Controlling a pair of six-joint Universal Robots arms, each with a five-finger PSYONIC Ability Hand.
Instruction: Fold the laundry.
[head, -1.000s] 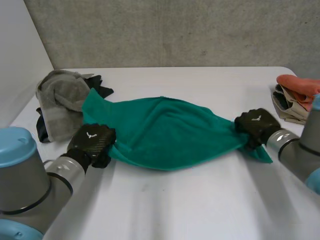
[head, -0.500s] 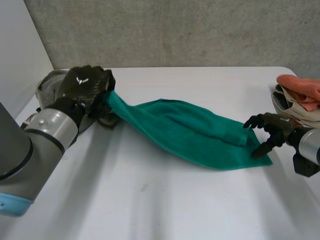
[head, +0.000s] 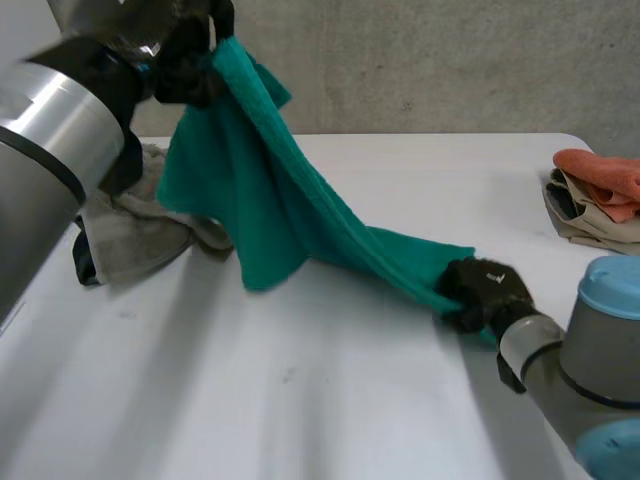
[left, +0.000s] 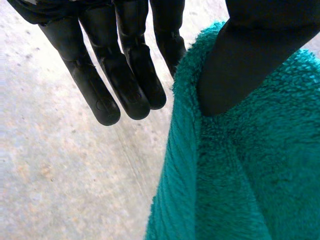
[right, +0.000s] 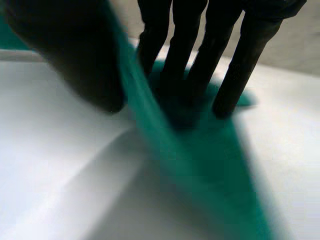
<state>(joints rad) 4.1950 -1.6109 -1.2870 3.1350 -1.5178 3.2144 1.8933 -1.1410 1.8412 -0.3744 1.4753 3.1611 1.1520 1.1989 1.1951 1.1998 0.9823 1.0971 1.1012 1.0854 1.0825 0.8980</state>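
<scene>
**Fingers (left: 125, 75) and thumbs pinching a green towel (head: 260, 190) at both ends**

Left hand (head: 190, 50), high at 10 o'clock above the white table (head: 350, 400), pins one towel end between thumb and straight fingers. Right hand (head: 487, 290), low at 4 o'clock, clamps the opposite end just above the tabletop. Between them the towel hangs slack. Grey cloth pile (head: 130, 235) at 9 o'clock; orange cloth (head: 600, 172) at 3 o'clock.
</scene>
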